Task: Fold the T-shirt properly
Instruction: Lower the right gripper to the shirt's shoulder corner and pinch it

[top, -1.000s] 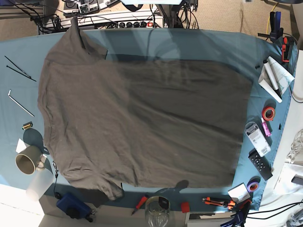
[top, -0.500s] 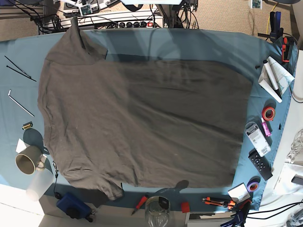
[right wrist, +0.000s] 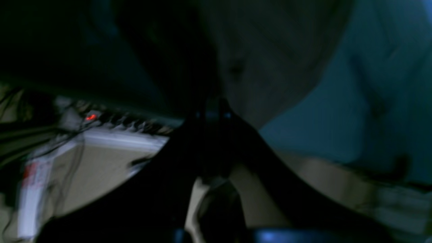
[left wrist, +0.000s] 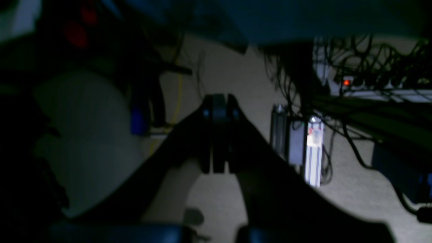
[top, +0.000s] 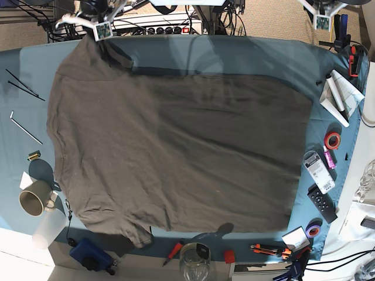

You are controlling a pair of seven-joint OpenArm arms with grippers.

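Both my arms are coming into the top edge of the base view, where half a second ago the gripper tips already showed. My right gripper (top: pixel 96 26) is appearing at 11 o'clock, just over the shirt's upper sleeve; my left gripper (top: pixel 321 14) is appearing at 1 o'clock, beyond the table's far edge and well apart from the cloth.

The T-shirt (top: pixel 176 152) is lying spread flat on the blue tablecloth (top: pixel 234 55), neck toward 9 o'clock, hem toward 3 o'clock. Its outline is not shifting between frames; no fold is started.

Left wrist view: my left gripper (left wrist: pixel 218 168) is showing its jaws pressed together, nothing between them, with floor and cables behind. Right wrist view: my right gripper (right wrist: pixel 213 116) is dark and blurred, jaws reading as pressed together, with the grey shirt cloth (right wrist: pixel 270 60) just beyond the tips. I cannot tell whether it is touching.

Judgement: this is the approach. Both jaws will need spreading before any grab. The right arm is nearer its sleeve; the left has farther to travel toward the hem corner at 2 o'clock.
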